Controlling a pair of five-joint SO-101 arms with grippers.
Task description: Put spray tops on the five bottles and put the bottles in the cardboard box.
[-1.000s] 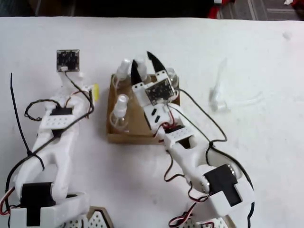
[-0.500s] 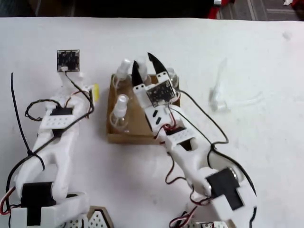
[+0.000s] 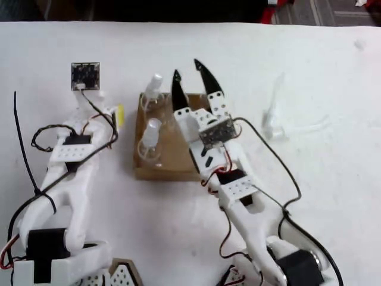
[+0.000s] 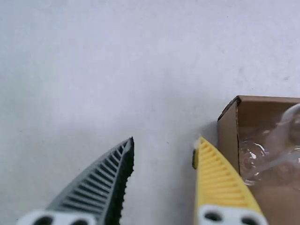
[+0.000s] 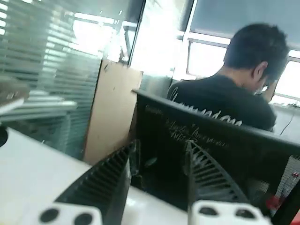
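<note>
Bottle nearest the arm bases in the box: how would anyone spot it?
A cardboard box sits in the middle of the white table. This clear, white-topped bottle stands midway along its left wall; its neighbour is at the far corner.

White arms (image 3: 71, 179), black servos (image 3: 44, 244), black and red cables (image 3: 24, 152); left jaws grey and yellow, right jaws black.

Brown cardboard box (image 3: 166, 173), clear white-topped bottles (image 3: 150, 140) — plain white table (image 3: 321, 65)
</note>
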